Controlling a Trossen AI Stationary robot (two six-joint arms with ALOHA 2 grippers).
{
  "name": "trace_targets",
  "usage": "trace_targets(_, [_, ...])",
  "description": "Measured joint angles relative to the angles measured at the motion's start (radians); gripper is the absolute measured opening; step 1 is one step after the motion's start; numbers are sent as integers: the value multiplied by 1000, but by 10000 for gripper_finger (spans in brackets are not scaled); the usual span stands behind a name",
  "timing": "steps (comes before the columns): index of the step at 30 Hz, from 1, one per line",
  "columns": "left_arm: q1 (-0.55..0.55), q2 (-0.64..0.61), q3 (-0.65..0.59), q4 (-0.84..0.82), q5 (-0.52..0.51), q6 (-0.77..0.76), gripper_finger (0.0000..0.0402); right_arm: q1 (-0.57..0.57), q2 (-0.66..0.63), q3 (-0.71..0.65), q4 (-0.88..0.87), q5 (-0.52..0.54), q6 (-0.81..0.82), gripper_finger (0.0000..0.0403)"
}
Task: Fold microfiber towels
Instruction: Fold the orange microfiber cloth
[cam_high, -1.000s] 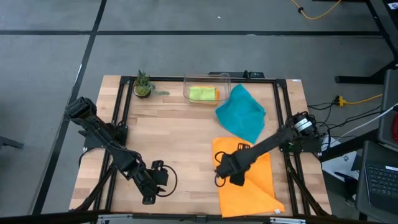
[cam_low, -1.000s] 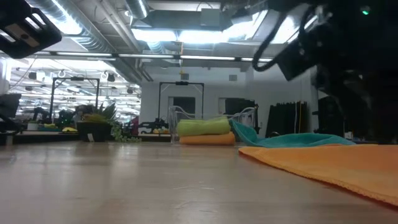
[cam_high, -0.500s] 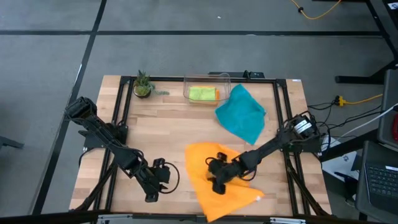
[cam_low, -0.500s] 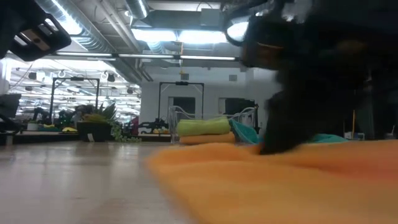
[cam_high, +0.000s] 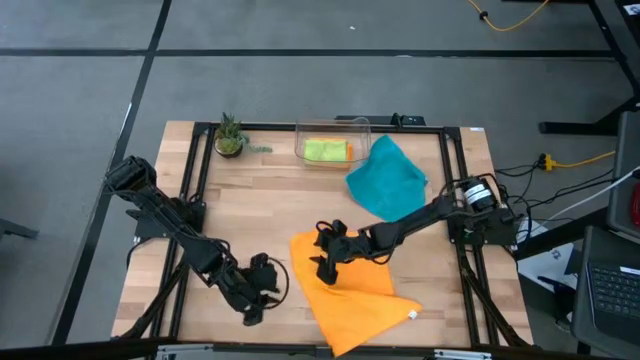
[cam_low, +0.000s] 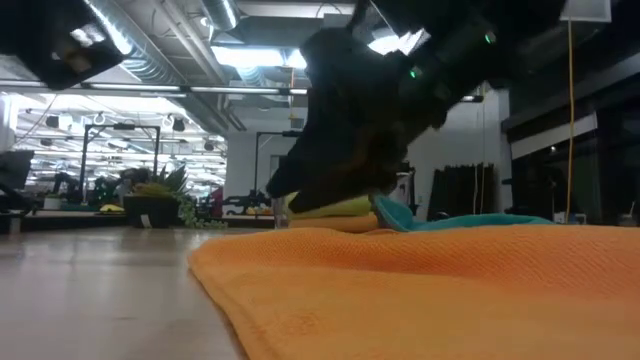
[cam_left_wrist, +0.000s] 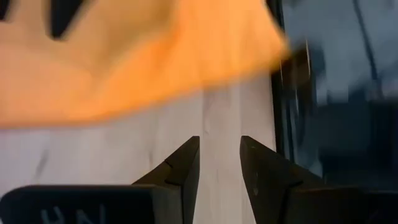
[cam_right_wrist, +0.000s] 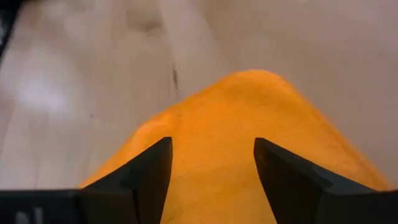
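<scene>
The tabletop (cam_high: 270, 200) is pale wood in a black frame, on a grey floor (cam_high: 300, 80). Behind it is a big workshop room. I count four towels: one orange towel (cam_high: 355, 300) spread at the front, one teal towel (cam_high: 390, 185) beside the clear bin (cam_high: 335, 128), and one green towel (cam_high: 322, 150) over one orange inside. The right gripper (cam_high: 325, 268) has its fingers released above the spread towel's edge. The left gripper (cam_high: 262, 285), near it, is parted and grasps nothing.

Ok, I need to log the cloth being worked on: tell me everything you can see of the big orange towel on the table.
The orange towel is a soft, finely textured cloth lying mostly flat on the wooden table, near its front edge, right of centre. It sits skewed, one corner pointing toward the front, with a small white tag at its right corner. The right gripper, fingers open, is over its left part with no cloth between them. The left gripper is close to its left edge, apart from it.
</scene>
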Motion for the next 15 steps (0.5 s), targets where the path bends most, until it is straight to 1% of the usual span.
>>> trace_targets(3, [7, 0, 0, 67, -137, -5, 108, 2, -42, 78, -194, 17, 1, 229])
trace_targets(6, [21, 1, 0, 73, -225, 53, 108, 20, -85, 157, -391, 61, 1, 229])
trace_targets(10, [43, 1, 0, 74, -243, 108, 108, 46, -135, 264, -691, 83, -8, 229])
trace_targets(15, [79, 1, 0, 99, -257, 134, 108, 71, -163, 346, -1096, 25, 53, 229])
